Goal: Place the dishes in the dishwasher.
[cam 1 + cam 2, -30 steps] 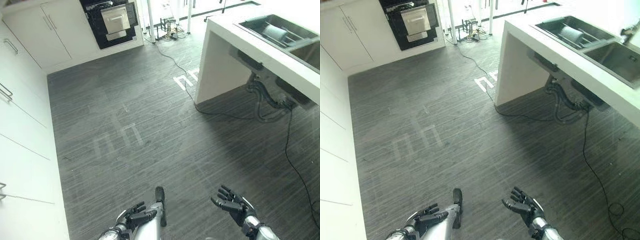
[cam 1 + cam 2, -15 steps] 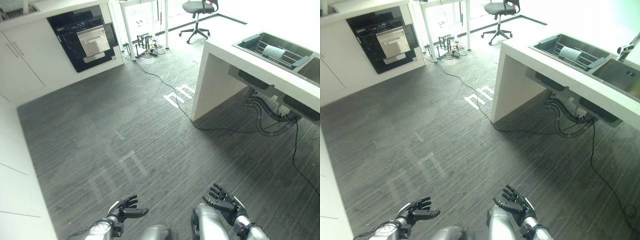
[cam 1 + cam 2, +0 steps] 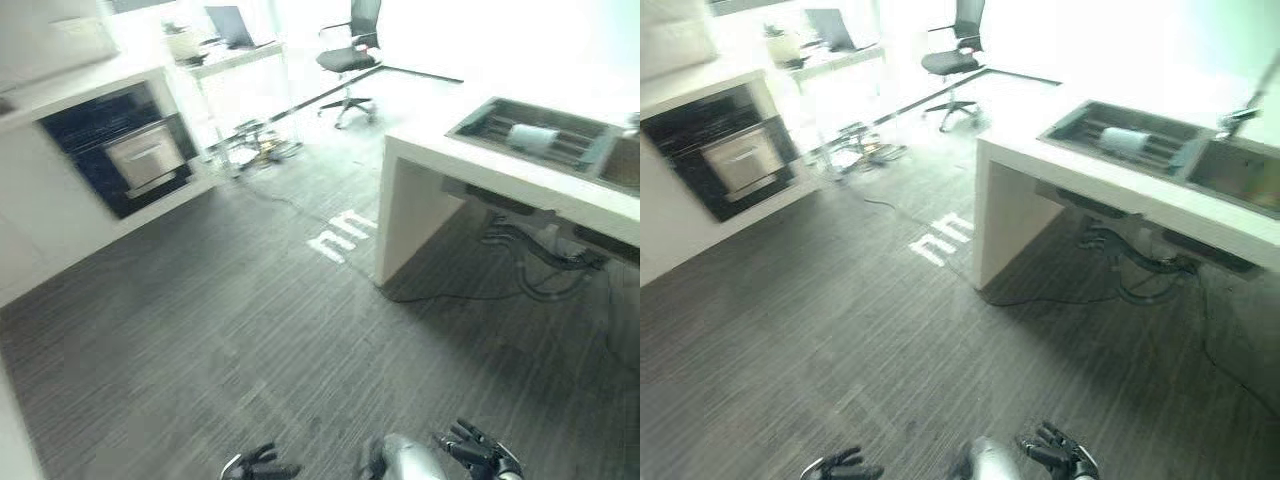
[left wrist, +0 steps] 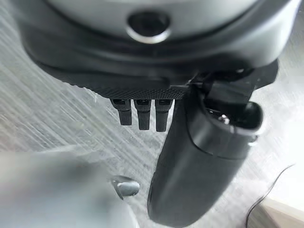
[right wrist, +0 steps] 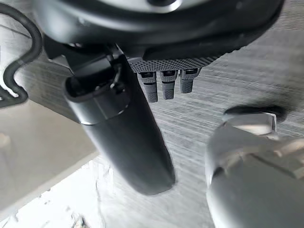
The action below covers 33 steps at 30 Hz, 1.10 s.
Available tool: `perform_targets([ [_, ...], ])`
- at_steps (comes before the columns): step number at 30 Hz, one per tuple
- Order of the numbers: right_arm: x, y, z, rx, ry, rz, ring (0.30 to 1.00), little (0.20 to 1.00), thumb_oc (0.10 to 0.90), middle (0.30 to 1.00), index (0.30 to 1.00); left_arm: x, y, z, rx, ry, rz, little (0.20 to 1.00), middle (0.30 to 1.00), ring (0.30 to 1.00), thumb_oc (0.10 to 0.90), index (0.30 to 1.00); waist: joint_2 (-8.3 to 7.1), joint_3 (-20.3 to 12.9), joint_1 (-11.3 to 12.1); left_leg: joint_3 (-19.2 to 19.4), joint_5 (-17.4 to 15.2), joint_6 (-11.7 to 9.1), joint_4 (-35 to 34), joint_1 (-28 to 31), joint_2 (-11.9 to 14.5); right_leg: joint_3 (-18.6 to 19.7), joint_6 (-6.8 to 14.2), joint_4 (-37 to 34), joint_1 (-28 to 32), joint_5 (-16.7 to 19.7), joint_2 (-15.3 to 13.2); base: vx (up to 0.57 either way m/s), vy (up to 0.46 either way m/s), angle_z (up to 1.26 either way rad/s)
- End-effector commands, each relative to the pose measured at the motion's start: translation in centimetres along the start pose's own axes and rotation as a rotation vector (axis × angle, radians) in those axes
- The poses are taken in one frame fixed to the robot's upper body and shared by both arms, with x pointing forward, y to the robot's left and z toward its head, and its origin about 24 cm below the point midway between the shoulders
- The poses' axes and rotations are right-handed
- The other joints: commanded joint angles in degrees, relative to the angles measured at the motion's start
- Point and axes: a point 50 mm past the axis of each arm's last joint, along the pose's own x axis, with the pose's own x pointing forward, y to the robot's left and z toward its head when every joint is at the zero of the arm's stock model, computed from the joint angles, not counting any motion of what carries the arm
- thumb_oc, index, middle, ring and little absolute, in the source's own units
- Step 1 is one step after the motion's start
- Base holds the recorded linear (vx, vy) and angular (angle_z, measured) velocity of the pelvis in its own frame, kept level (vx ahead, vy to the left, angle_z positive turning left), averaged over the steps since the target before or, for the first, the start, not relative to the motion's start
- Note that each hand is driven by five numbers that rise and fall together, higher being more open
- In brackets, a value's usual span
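A pale cylindrical dish [image 3: 532,136] lies in the drying rack [image 3: 490,122] sunk into the white counter [image 3: 480,170] at the right. Far off at the left, a black built-in appliance [image 3: 125,150] with a silver door stands in the white cabinets. My left hand [image 3: 258,466] and right hand [image 3: 478,458] hang low over the dark floor at the bottom edge. Both are open and hold nothing. The left wrist view shows straight fingers [image 4: 140,114] over bare floor, and the right wrist view shows its fingers [image 5: 164,85] the same way.
A sink basin [image 3: 1232,172] sits beside the rack. Pipes and hoses [image 3: 545,270] hang under the counter, and a cable [image 3: 430,296] runs across the floor from its corner. An office chair [image 3: 350,55] and a desk [image 3: 225,60] stand at the back.
The camera has tilted up and swung, so the counter and appliance sit differently and both hands have dropped to the bottom edge. The hands stay open and empty.
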Motion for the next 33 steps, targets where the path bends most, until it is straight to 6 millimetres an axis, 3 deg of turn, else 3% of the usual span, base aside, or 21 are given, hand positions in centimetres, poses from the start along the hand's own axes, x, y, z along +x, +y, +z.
perform_targets([
  [1,-0.3,-1.0,1.7,0.006,-0.044,0.054,0.9,0.9,0.8,0.9,0.9,0.0,0.7,2.9,0.029,-0.105,0.003,0.9,0.9,0.9,0.8,0.9,-0.3,3.5,1.4,-3.0,4.4,5.0,-20.9,-0.4,1.0,5.6,16.3,-5.6,5.3,-0.6,-5.8,0.18,0.014,-0.99],
  [3,-0.2,-0.9,1.7,-0.055,-0.02,0.055,0.9,0.9,0.8,0.9,0.9,-0.1,1.0,2.4,0.009,-0.096,0.018,0.9,0.9,0.9,0.8,0.9,-0.73,3.5,1.6,-2.4,3.4,6.4,-30.8,0.7,0.1,7.9,16.9,-5.6,5.9,-1.4,-5.1,0.21,0.097,-0.9],
  [5,-0.2,-0.9,1.6,-0.058,-0.01,0.065,0.9,0.9,0.8,0.9,0.9,-0.1,1.2,2.0,-0.034,-0.073,0.037,0.9,0.9,0.9,0.8,0.9,-0.73,3.0,1.7,-5.7,2.5,6.6,-39.7,1.1,-1.2,11.1,17.8,-5.6,5.6,-2.2,-3.9,0.23,0.154,-1.39],
  [7,-0.2,-0.9,1.5,-0.058,-0.003,0.063,0.9,0.9,0.8,0.9,0.9,-0.1,1.4,1.7,-0.053,-0.05,0.055,0.9,0.9,0.9,0.8,0.9,0.8,2.3,1.6,-11.7,0.6,5.4,-39.7,-3.5,-0.1,13.2,18.2,-5.6,4.8,-2.9,-1.3,0.2,0.161,-1.26],
  [9,-0.4,-1.1,1.3,-0.057,-0.001,0.067,0.9,0.9,0.8,0.9,0.9,-0.1,1.6,1.1,-0.068,-0.026,0.065,0.9,0.9,0.9,0.8,0.9,1.77,2.0,1.7,-15.3,2.0,3.8,-39.7,-7.3,0.8,15.4,18.7,-5.6,5.3,-3.9,0.1,0.31,0.256,-1.06],
  [10,-0.6,-1.4,1.0,-0.071,0.001,0.061,0.9,0.9,0.8,0.9,0.9,-0.2,1.6,0.6,-0.094,-0.014,0.068,0.9,0.9,0.9,0.8,0.9,2.23,2.2,1.7,-17.1,2.7,4.0,-39.7,-8.5,-0.1,16.9,18.9,-5.6,6.0,-4.2,0.2,0.41,0.376,-1.55],
  [19,-0.6,-0.8,0.2,-0.013,-0.025,0.076,0.9,0.9,0.8,0.9,0.9,-0.5,2.8,-0.5,-0.057,0.024,0.125,0.9,0.9,0.9,0.8,0.9,2.8,1.1,-0.8,-15.1,-2.3,7.9,-39.7,-3.5,-1.8,17.2,20.1,-5.6,4.7,-2.2,-2.1,0.17,0.164,-0.76],
  [22,-0.5,-0.5,0.3,0.022,-0.042,0.079,0.9,0.9,0.8,0.9,0.9,-0.7,3.2,-1.2,-0.071,0.056,0.127,0.9,0.9,0.9,0.8,0.9,3.43,1.5,-1.0,-13.2,-3.5,9.4,-39.7,-2.1,-1.6,14.9,20.5,-5.6,5.0,-0.7,-3.1,0.16,0.17,-0.43],
  [23,-0.3,-0.2,0.3,0.042,-0.046,0.084,0.9,0.9,0.8,0.9,0.9,-0.7,3.3,-1.4,-0.048,0.073,0.13,0.9,0.9,0.9,0.8,0.9,4.22,2.1,-1.6,-11.9,-4.2,10.4,-39.7,-1.2,-1.0,12.8,21.1,-5.6,5.5,3.3,-2.4,0.14,0.148,-0.81],
  [25,-0.3,0.0,0.3,0.026,-0.04,0.098,0.9,0.9,0.8,0.9,0.9,-0.7,3.2,-1.6,-0.07,0.087,0.141,0.9,0.9,0.9,0.8,0.9,4.39,3.0,-2.2,-11.1,-5.0,11.0,-39.7,-0.4,-1.2,11.3,22.0,-0.6,1.8,5.7,-2.6,0.08,0.091,-0.95],
  [29,-0.2,0.1,0.0,0.017,-0.022,0.097,0.9,0.9,0.8,0.9,0.9,-0.7,3.1,-1.9,-0.111,0.105,0.141,0.9,0.9,0.9,0.8,0.9,3.72,3.9,-2.2,-9.0,-6.0,10.1,-39.7,0.8,-1.3,8.7,22.7,-5.6,-1.4,7.3,-6.2,0.09,-0.103,-0.82],
  [30,-0.3,-0.1,-0.2,0.019,-0.007,0.085,0.9,0.9,0.8,0.9,0.9,-0.7,3.0,-1.8,-0.106,0.11,0.139,0.9,0.9,0.9,0.8,0.9,2.54,4.2,-2.3,-9.0,-7.0,9.6,-39.7,1.7,-2.1,10.9,23.7,-5.6,-6.3,7.3,-9.8,0.17,-0.292,-0.45],
  [33,-0.3,0.0,-0.5,0.045,0.008,0.099,0.9,0.9,0.8,0.9,0.9,-0.8,3.1,-2.2,-0.132,0.136,0.155,0.9,0.9,0.9,0.8,0.9,1.87,3.9,-2.4,-8.7,-8.3,9.2,-39.7,2.7,-1.7,12.6,25.0,-5.6,-8.2,7.5,-10.9,0.22,-0.334,-0.36],
])
